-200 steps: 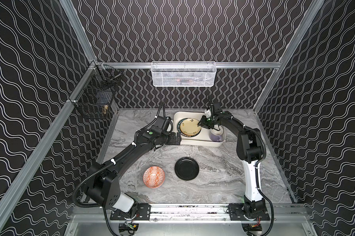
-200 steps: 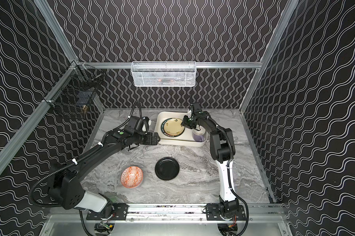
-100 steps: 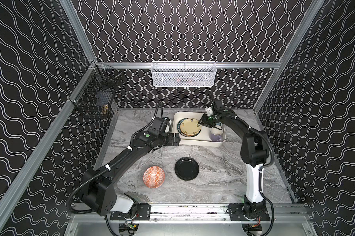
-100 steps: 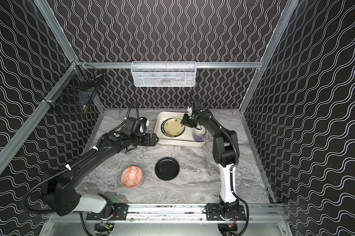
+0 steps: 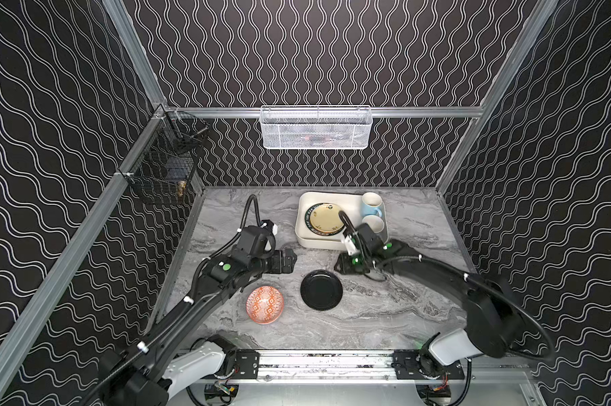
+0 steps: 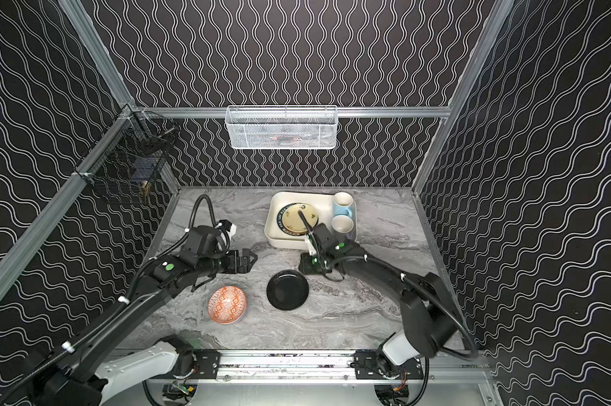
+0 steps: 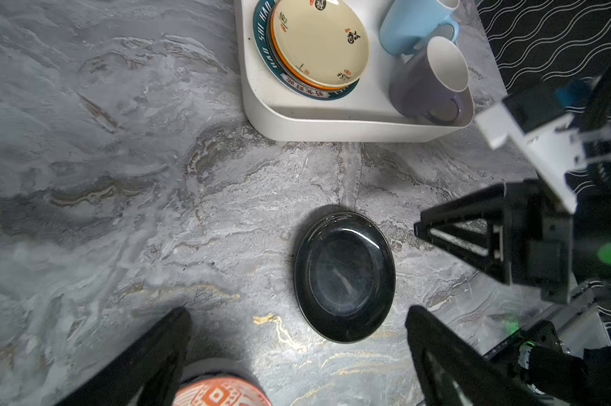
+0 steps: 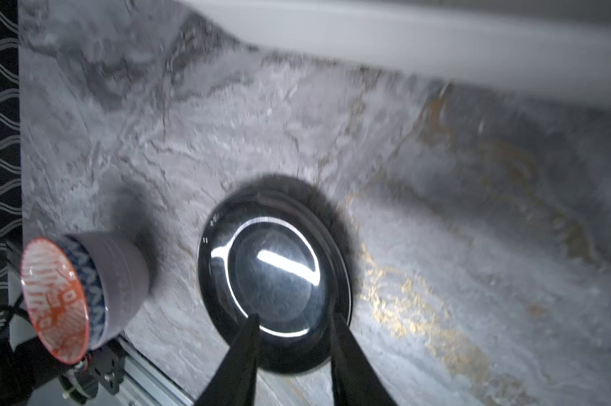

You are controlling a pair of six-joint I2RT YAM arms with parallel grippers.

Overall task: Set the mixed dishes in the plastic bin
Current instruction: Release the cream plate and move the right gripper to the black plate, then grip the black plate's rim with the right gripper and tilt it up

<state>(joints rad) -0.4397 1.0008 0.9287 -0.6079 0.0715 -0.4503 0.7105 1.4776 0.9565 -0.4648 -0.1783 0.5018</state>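
One grey marbled tabletop (image 5: 384,316) carries everything. One plastic bin (image 5: 305,233), cream-white, shallow and rectangular with rounded corners and a flared rim, sits at the tabletop's far middle.

Inside the bin lies one stack of plates (image 7: 318,45): a cream plate with small dark and red marks on top, an orange rim showing under it, and a teal rim with pale lettering at the bottom. More than three plates I cannot make out. Beside the stack, also inside the bin, stand two mugs: a light-blue mug (image 5: 371,205) at the bin's far corner and a lilac mug (image 7: 428,81) just nearer, both with white insides.

Two dishes are outside the bin. One glossy black plate (image 5: 321,290) lies flat on the tabletop, near the bin's front wall. One orange-patterned bowl (image 5: 264,304), with a white geometric print inside, stands beside the black plate, further from the bin.

Two grippers. The left gripper (image 6: 249,260) hangs with jaws spread wide and empty, near the bin's front left corner. The right gripper (image 8: 293,348) is narrowly parted, its fingertips near the black plate's far rim; whether they touch it I cannot tell.
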